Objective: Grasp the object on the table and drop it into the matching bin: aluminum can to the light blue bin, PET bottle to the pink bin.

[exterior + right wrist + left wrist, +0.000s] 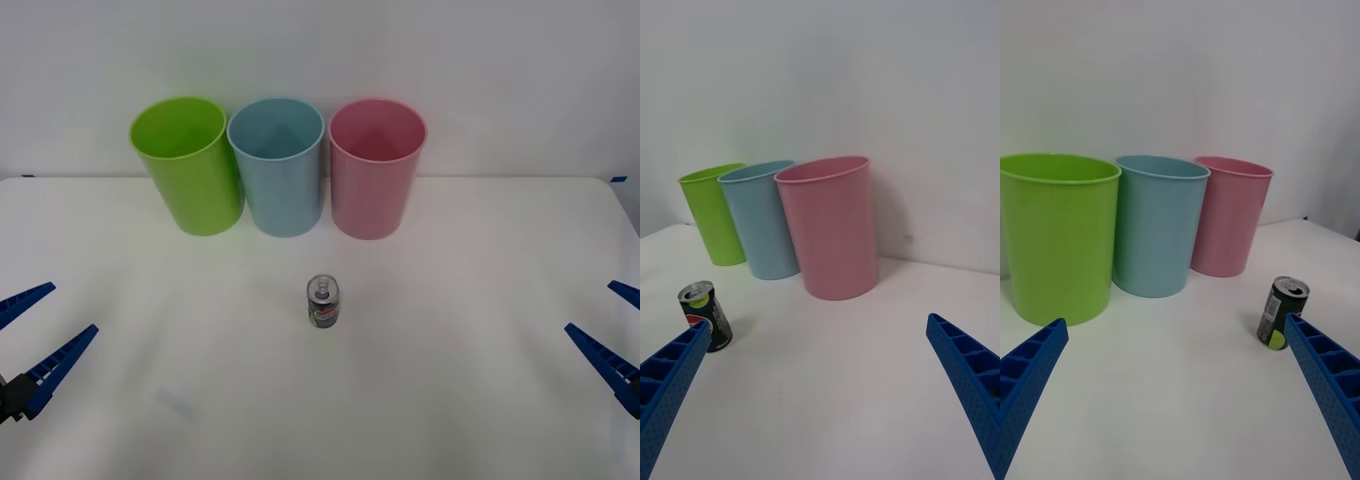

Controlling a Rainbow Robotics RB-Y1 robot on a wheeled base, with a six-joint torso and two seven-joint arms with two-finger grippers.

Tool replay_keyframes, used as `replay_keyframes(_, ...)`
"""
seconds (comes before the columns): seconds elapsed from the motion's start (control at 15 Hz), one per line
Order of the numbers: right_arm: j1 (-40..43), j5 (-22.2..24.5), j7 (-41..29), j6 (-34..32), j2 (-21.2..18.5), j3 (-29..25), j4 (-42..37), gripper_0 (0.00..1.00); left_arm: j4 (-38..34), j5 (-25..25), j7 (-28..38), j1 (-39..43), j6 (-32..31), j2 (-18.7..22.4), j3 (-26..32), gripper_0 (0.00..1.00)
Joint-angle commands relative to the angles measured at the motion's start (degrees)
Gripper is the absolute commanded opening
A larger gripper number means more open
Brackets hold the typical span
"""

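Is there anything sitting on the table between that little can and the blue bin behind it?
No. In the front view, the stretch of table between the aluminum can and the light blue bin is bare white tabletop.

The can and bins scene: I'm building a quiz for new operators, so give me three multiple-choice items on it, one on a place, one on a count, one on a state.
1. Where does the can stand?
A. inside the pink bin
B. on the table in front of the bins
C. in the left gripper

2. How many bins stand in the row?
A. two
B. three
C. four

3. How are the two grippers?
A. both open
B. both shut
C. left shut on the can

Answers:
1 B, the can stands upright on the table, nearer than the light blue bin and pink bin.
2 B, a lime green bin completes the row.
3 A, the left gripper and right gripper have spread fingers holding nothing.
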Motion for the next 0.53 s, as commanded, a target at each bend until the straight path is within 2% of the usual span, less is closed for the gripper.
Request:
replay_keyframes(0.07, -0.2, 0.2, 0.1, -0.2, -0.2, -0.2, -0.2, 1.00, 0.0, 0.0, 0.0, 0.0, 0.0, 0.0, 0.0, 1.00)
replay_keyframes(0.27, 1.0, -0.8, -0.1, 0.7, -1.7, 0.3, -2.4, 1.00, 0.0, 0.0, 0.0, 0.0, 0.0, 0.0, 0.0, 1.00)
replay_keyframes(0.53, 0.7, 0.4, 0.6, 0.9, -2.2, 2.5, -2.5, 1.00, 0.0, 0.0, 0.0, 0.0, 0.0, 0.0, 0.0, 1.00)
